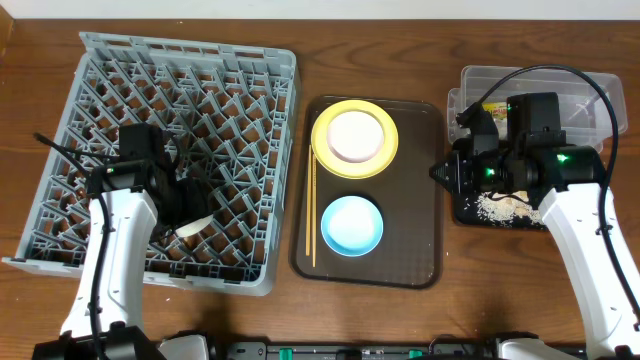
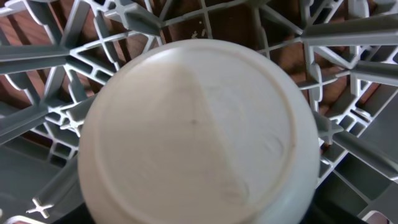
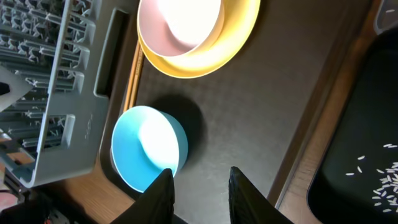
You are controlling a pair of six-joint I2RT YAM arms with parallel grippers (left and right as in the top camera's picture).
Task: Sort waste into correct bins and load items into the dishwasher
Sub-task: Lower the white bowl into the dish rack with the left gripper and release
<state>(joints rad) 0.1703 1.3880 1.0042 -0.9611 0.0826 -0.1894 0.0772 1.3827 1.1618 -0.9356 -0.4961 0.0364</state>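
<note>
My left gripper [image 1: 186, 208] is low inside the dish rack [image 1: 120, 80]. Its camera is filled by the underside of a white bowl [image 2: 193, 130], which sits bottom-up among the grey pegs. My own fingers do not show there, so I cannot tell whether they are clamped on the bowl or free of it (from above, only a pale sliver shows under the arm). The bowl looks hard, smooth and light. I judge its round wall to be slippery, so the rim is the place to pinch, and it may rock on the pegs if it is let go while tilted.

My right gripper [image 3: 199, 186] hangs with its fingers apart and nothing between them. It is at the right edge of the brown serving tray [image 3: 261, 124], some way from the light-blue bowl [image 3: 149, 155]. This bowl stands upright and empty, and it seems stiff and not heavy. I would take its near rim, one finger inside and one outside.

Beyond it lies the yellow plate [image 3: 230, 43] with a pinkish bowl [image 3: 180, 22] on it. The plate lies flat, so its low edge offers little to grip. I think the bowl should come off first. The chopsticks [image 1: 312, 215] lie along the tray's side toward the rack. They are thin and light and will probably roll.

On my other side the black tray [image 3: 367, 112] holds loose rice grains [image 3: 385, 180], and the clear tub [image 1: 590, 85] is behind it.
</note>
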